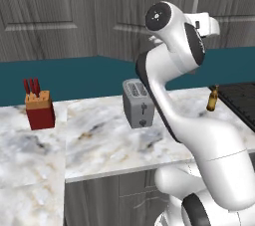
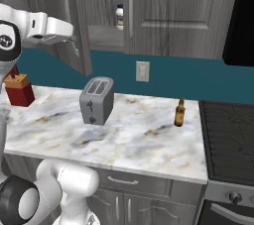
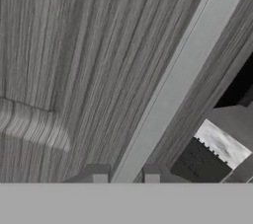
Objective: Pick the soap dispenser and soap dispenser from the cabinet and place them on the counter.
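soap dispenser [image 2: 119, 17] half-hidden behind cabinet [image 2: 163, 6] door

grey wood-grain cabinet [image 2: 168, 6] (silver handles), marbled counter [image 2: 144, 140]

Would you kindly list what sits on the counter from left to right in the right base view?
Knife block → toaster → brown bottle, all standing apart on the counter.
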